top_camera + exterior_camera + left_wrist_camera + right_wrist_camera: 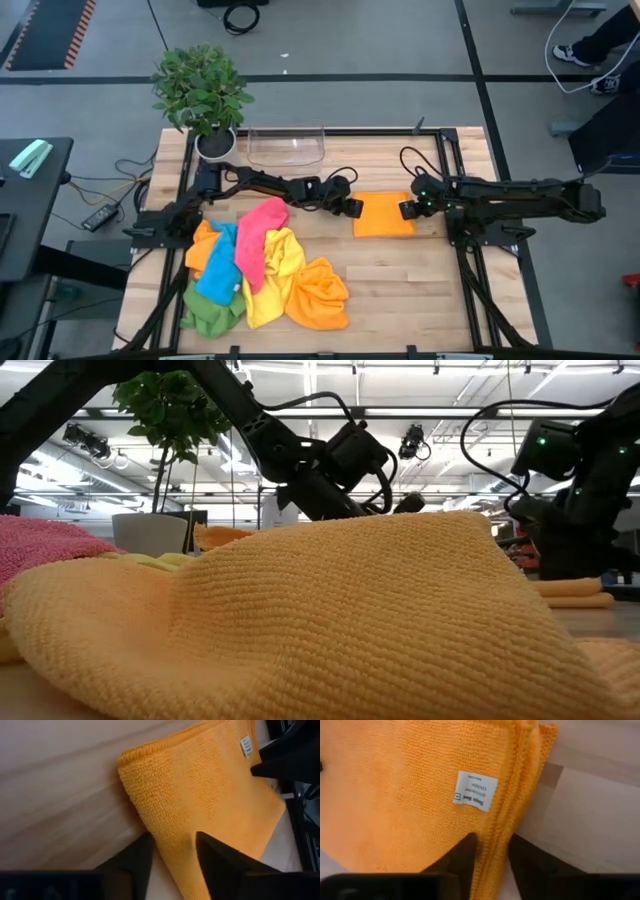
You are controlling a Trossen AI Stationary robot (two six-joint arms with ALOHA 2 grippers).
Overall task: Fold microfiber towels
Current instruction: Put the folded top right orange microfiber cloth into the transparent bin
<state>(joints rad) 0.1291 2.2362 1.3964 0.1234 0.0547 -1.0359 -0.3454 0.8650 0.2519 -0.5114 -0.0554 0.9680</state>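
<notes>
The folded orange towel (384, 215) lay flat near the middle of the wooden surface (420, 290), a neat rectangle of looped pile with stacked layers along one edge and a small white label (476, 790) sewn near that edge. Seen from above, its long axis ran from 9 to 3 o'clock, with its short edges facing the two arms. The left gripper (351, 208) stood at the towel's 9 o'clock edge, jaws open and straddling the cloth's border there. The right gripper (408, 210) met the 3 o'clock edge, jaws also parted with the layered border between them, not visibly pinched. At about 8 o'clock from the folded towel sat a loose heap of unfolded towels (262, 270) in pink, blue, yellow, green and orange, well apart from it. Bare wood lay open from 4 to 6 o'clock. At 11 o'clock a clear tray (286, 146) stood beside a potted plant (203, 95).
</notes>
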